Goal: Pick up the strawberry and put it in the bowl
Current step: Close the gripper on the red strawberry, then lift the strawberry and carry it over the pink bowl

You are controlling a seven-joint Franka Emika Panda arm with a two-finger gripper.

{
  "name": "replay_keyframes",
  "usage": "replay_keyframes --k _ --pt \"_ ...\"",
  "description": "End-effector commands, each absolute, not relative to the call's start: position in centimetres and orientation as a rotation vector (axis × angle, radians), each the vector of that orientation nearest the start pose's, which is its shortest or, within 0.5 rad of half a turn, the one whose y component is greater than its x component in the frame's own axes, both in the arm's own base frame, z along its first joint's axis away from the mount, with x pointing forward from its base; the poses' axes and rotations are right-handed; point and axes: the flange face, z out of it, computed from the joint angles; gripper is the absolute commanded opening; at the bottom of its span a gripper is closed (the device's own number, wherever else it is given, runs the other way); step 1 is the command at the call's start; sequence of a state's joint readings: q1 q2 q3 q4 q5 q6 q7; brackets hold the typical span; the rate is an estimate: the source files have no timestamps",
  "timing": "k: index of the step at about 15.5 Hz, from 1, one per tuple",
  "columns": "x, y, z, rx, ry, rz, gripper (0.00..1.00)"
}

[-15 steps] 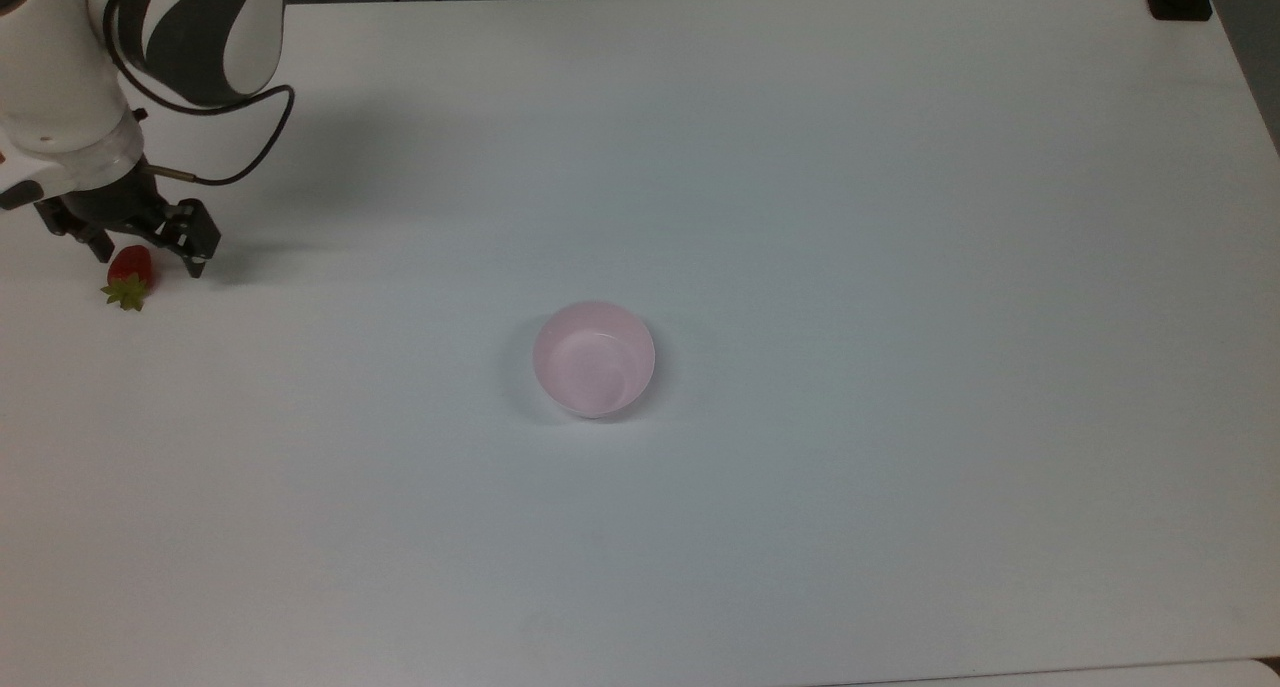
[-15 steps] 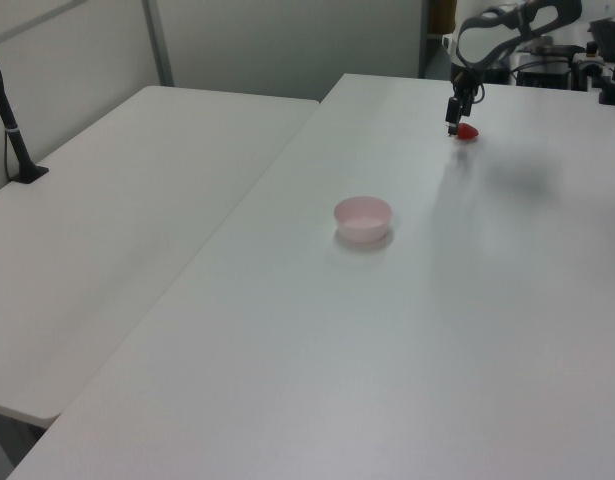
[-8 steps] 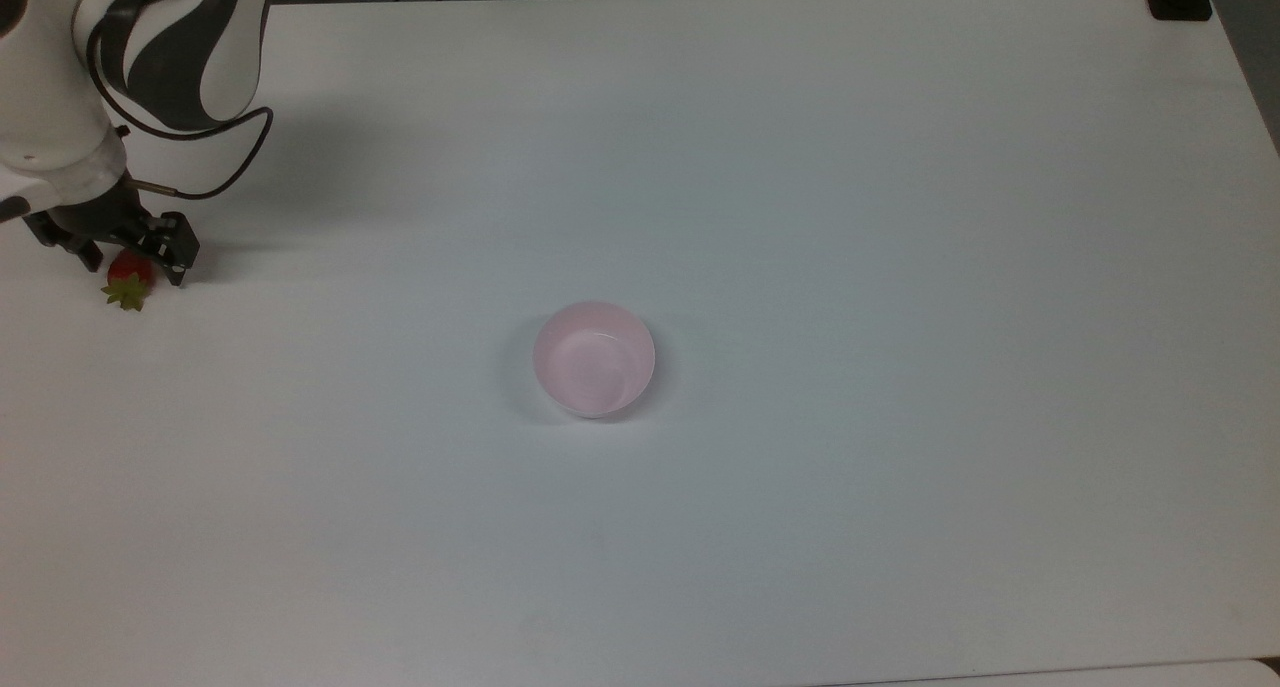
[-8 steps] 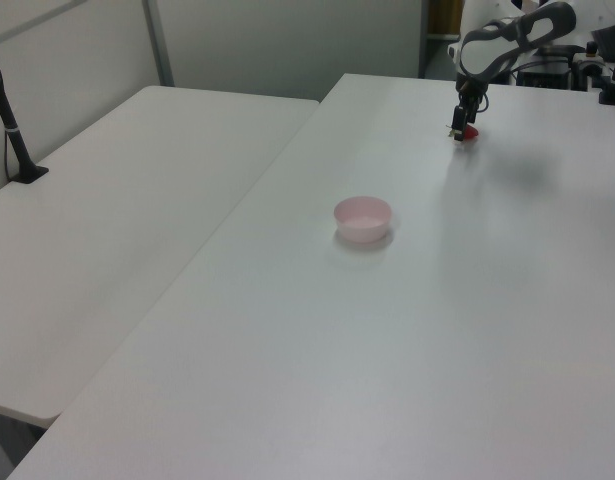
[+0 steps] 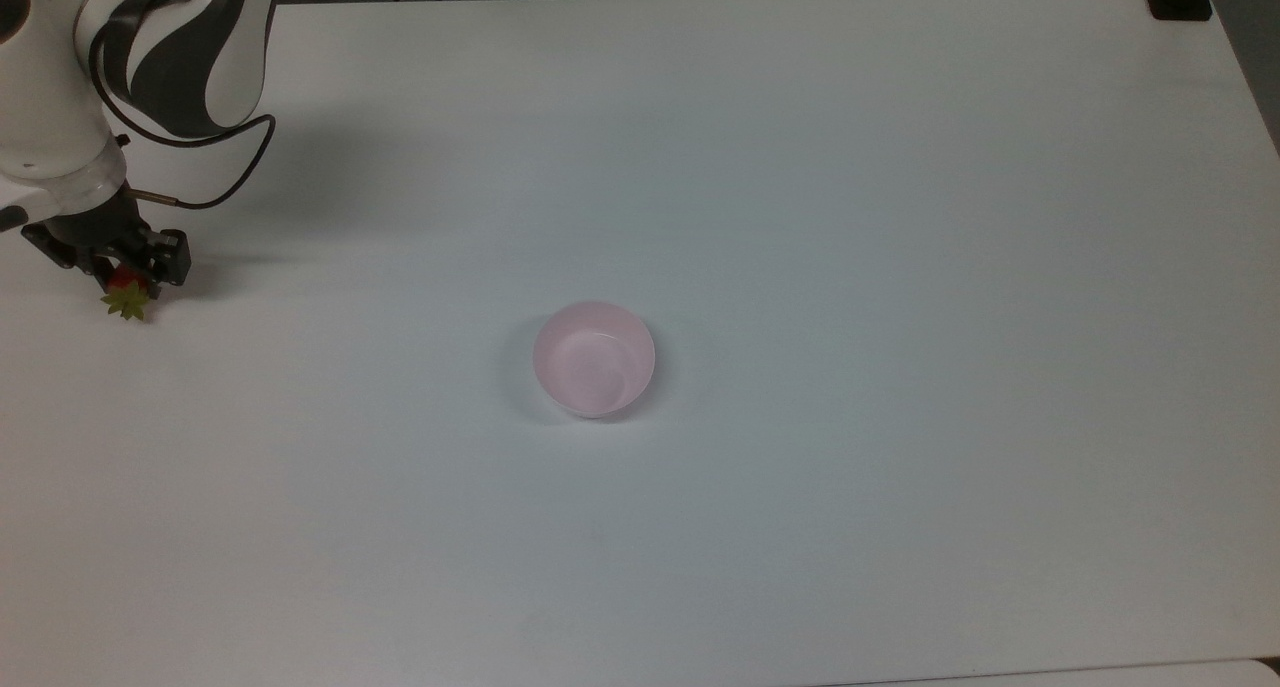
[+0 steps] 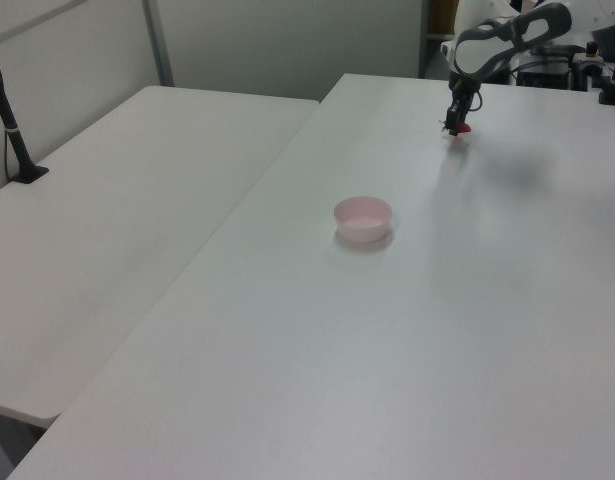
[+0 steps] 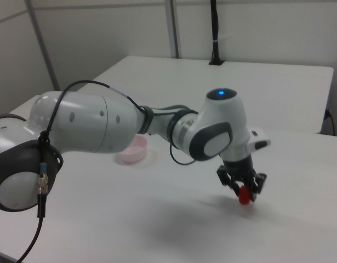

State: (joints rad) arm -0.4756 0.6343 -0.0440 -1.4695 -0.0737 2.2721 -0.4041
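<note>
Top view: the jaws (image 5: 112,265) hide most of the strawberry (image 5: 126,297), leaving its green cap and a sliver of red showing below them; the arm's upper links are cut off at the top view's left edge. Left view: the strawberry (image 6: 464,128) is a small red spot at the jaw tips (image 6: 455,127), too small to detail. Right view: the arm reaches across the desk (image 7: 157,213) with its wrist turned downward, the jaws (image 7: 244,189) pointing at the surface. The jaws stand narrowed around the strawberry (image 7: 244,196), one finger on each side of the red body. Whether the berry rests on the desk (image 5: 800,217) cannot be told. The bowl (image 5: 594,358) stands well apart from the jaws, upright and holding nothing; in the right view the arm partly hides the bowl (image 7: 133,149).
</note>
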Motion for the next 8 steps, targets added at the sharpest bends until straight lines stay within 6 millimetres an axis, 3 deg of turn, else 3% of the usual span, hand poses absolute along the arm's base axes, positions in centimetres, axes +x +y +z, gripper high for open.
replay_keyframes --k 1,4,6,8 --pt "66.1 -30.2 36.3 -3.266 -0.017 -0.249 0.21" --pt "68.3 -21.4 38.6 -3.238 -0.093 -0.189 0.22" --pt "69.4 -15.2 38.9 -3.226 -0.112 -0.177 0.22" --pt "70.0 -10.2 39.9 -3.218 -0.103 -0.201 0.22"
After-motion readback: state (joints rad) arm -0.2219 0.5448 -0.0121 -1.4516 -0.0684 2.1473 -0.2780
